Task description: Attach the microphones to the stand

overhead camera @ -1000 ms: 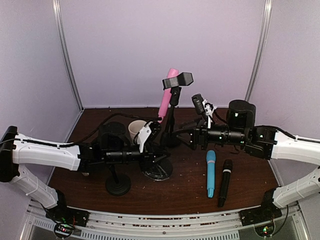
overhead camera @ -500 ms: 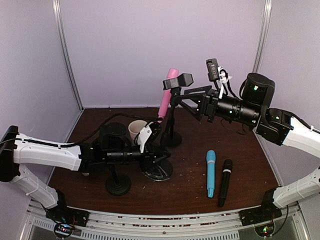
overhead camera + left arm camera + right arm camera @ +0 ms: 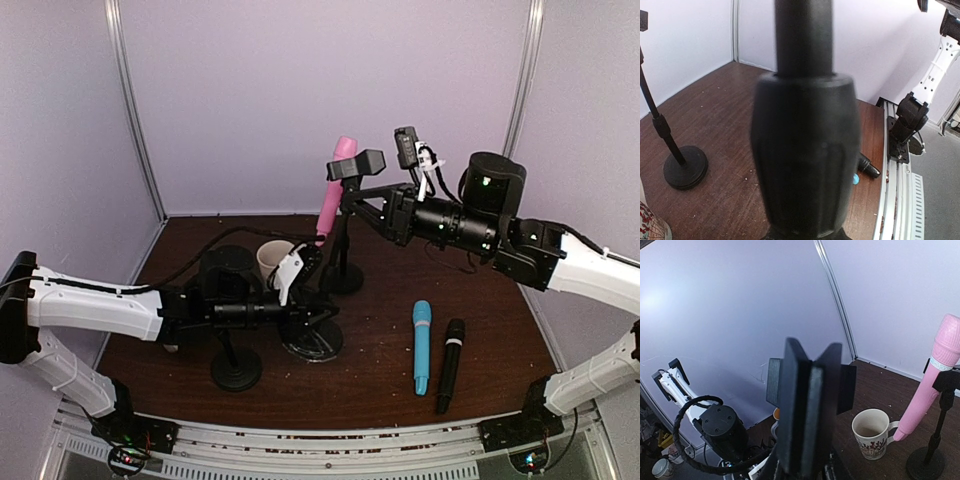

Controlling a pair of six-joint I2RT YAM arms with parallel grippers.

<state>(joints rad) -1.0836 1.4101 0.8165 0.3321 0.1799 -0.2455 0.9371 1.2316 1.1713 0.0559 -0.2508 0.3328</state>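
The pink microphone (image 3: 335, 195) stands tilted in a stand's clip at the back; the right wrist view shows it (image 3: 932, 390) clipped there. A light blue microphone (image 3: 421, 347) and a black one (image 3: 449, 365) lie side by side on the table to the right. Beside the pink one sits an empty black clip (image 3: 358, 163) on a stand top. My right gripper (image 3: 354, 200) is raised just under that clip, fingers (image 3: 795, 410) closed on the stand's top. My left gripper (image 3: 305, 305) is shut on a stand's thick black pole (image 3: 805, 150), above its round base (image 3: 312, 342).
A patterned white mug (image 3: 272, 262) stands behind the left gripper. Another black stand has its base (image 3: 237, 372) at front left. Purple walls close in the back and both sides, and a metal rail (image 3: 330, 440) runs along the near edge.
My right arm rose to the empty clip, and its jaws went from open to shut. The left arm and the microphones have not moved.
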